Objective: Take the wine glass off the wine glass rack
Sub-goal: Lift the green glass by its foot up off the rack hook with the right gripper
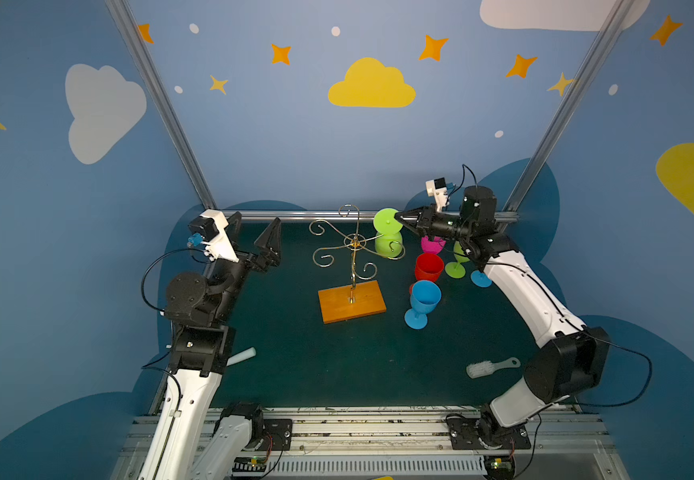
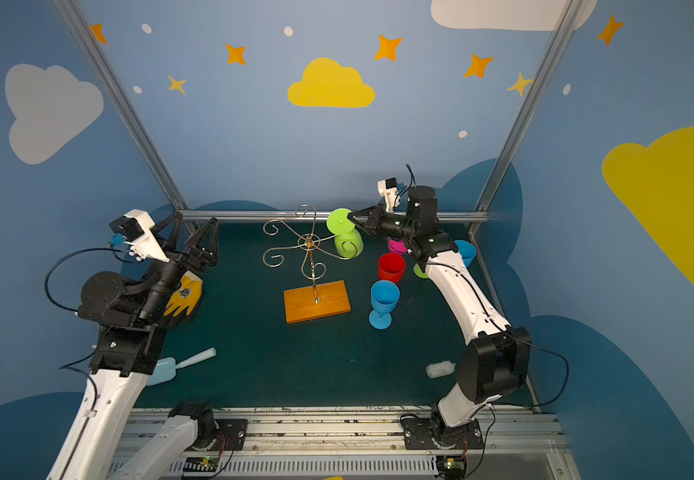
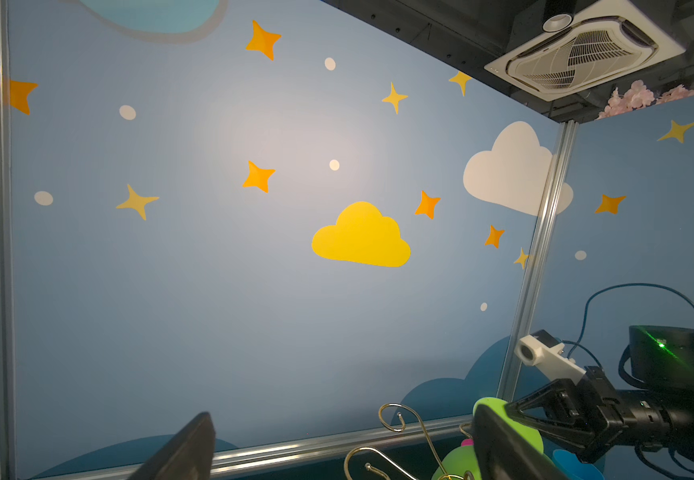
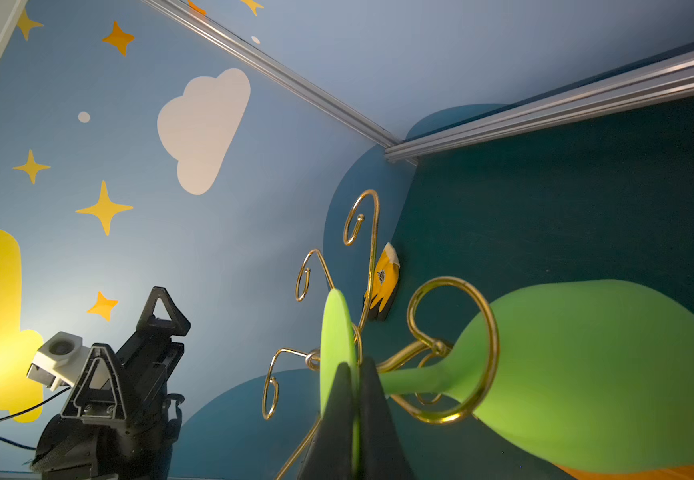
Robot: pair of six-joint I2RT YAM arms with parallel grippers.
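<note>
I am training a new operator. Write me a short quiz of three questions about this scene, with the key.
1. True or false: the left gripper holds a glass.
2. Which part of the green wine glass does the right gripper pinch? A) bowl B) stem C) foot
3. Fill in: the stem of this glass sits in a gold curl of the ____.
Key: 1 false; 2 C; 3 wine glass rack.

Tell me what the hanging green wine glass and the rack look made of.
The green wine glass looks like plastic: opaque, matte, evenly coloured. The rack wire is likely metal: thin, gold, shiny with glints. The rack base seems to be wood: a flat orange slab with a slight sheen.
</note>
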